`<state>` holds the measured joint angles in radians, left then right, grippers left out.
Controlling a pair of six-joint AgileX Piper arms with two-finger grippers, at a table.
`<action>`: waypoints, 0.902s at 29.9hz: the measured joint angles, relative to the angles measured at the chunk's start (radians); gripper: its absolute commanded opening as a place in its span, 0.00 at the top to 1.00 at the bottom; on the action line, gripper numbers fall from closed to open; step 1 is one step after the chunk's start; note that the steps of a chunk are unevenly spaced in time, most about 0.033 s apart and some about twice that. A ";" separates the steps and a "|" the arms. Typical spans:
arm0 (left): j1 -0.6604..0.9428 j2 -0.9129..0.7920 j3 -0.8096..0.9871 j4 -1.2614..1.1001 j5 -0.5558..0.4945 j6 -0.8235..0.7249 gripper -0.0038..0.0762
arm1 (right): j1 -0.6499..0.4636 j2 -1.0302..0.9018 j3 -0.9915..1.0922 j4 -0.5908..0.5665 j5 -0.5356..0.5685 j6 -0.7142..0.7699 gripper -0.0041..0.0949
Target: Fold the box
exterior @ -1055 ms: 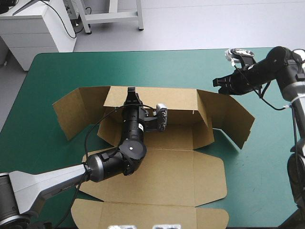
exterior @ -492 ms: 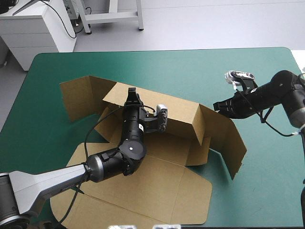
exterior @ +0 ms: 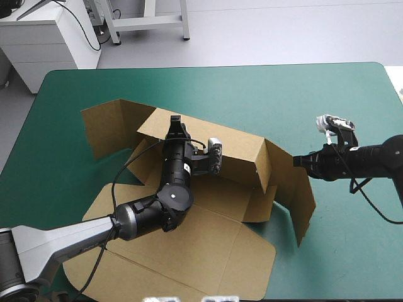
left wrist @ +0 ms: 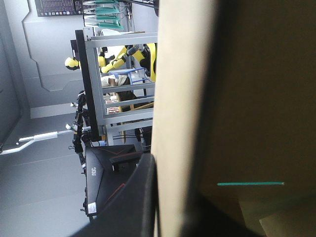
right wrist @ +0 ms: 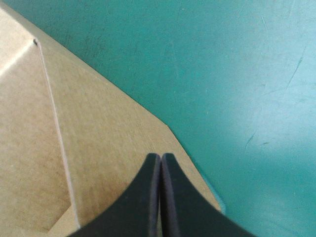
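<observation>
The box [exterior: 220,242] hides one finger of the left gripper [exterior: 174,121], which pinches its raised back wall. The right gripper [right wrist: 160,158] is closed, tip against the upright right flap [exterior: 302,195].

Surface [exterior: 264,88] with teal-green cover [exterior: 82,88], corners rounded, far edge against pale grey floor [exterior: 283,31]. Floor smooth, softly and evenly lit. White cabinet [exterior: 47,41] beyond far left corner, black cable [exterior: 94,34] hanging at its side. Grey metal frame [exterior: 148,22] standing on floor beside cabinet. Left wrist view, turned sideways: grey panelled wall [left wrist: 29,64], grey metal rack [left wrist: 106,108] before it. Right wrist view: cover shows faint scratches, one brighter patch of light
</observation>
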<state>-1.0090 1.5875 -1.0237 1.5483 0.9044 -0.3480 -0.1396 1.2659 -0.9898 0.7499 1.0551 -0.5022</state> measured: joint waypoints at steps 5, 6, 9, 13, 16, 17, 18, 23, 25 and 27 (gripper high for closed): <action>-0.001 0.000 0.000 0.000 -0.003 0.000 0.96 | -0.004 -0.061 0.089 0.073 0.013 -0.059 0.98; -0.001 0.000 0.000 0.000 -0.003 0.000 0.96 | -0.004 -0.069 0.105 0.093 0.013 -0.073 0.98; -0.001 0.000 0.000 0.000 -0.003 0.000 0.96 | -0.004 -0.100 0.170 0.170 -0.004 -0.131 0.98; -0.001 0.000 0.000 0.000 -0.003 0.000 0.96 | -0.004 -0.158 0.260 0.260 -0.069 -0.212 0.98; -0.001 0.000 0.000 0.000 -0.003 0.000 0.96 | -0.004 -0.225 0.341 0.344 -0.137 -0.306 0.97; -0.001 0.000 0.000 0.000 -0.003 0.000 0.96 | -0.004 -0.245 0.365 0.373 -0.153 -0.338 0.97; -0.001 0.000 0.000 0.000 -0.003 0.000 0.96 | -0.004 -0.272 0.394 0.411 -0.175 -0.378 0.97; -0.001 0.000 0.000 0.000 -0.003 -0.001 0.96 | -0.004 -0.363 0.509 0.515 -0.259 -0.507 0.97; -0.001 0.000 0.000 0.000 -0.004 -0.001 0.96 | -0.002 -0.368 0.537 0.529 -0.260 -0.542 0.96; -0.001 0.000 0.000 0.000 -0.004 -0.001 0.96 | 0.015 -0.368 0.553 0.545 -0.265 -0.574 0.95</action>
<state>-1.0101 1.5875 -1.0237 1.5483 0.9006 -0.3490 -0.1250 0.8977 -0.4372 1.2947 0.7896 -1.0764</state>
